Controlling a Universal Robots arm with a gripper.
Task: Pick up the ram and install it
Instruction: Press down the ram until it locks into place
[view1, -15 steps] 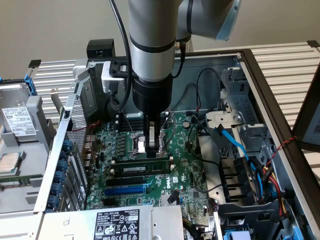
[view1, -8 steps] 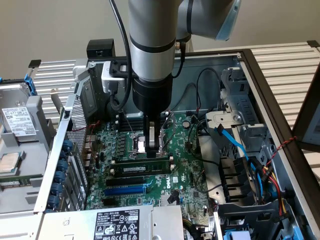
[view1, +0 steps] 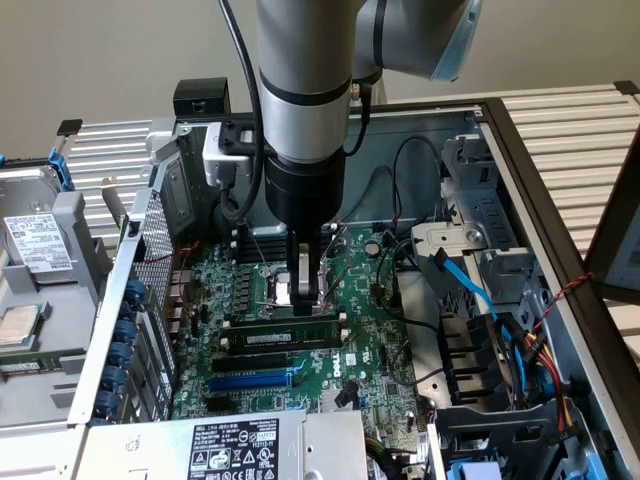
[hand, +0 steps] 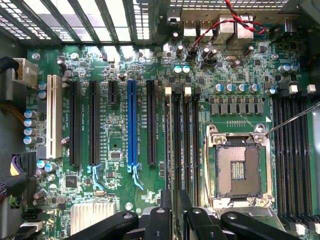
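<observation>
Long thin green circuit-board ram stick (view1: 285, 337), black chips along its face, small white label near the end toward the exterior view's left. It stood on its long edge, upright, in a black memory slot on the motherboard, parallel to the blue slot nearby. It sat directly below my gripper (view1: 310, 295); contact unclear.

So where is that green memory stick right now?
In the exterior view the ram lies along a black memory slot mid-motherboard, just below the gripper, between the processor socket and the blue slot.
</observation>
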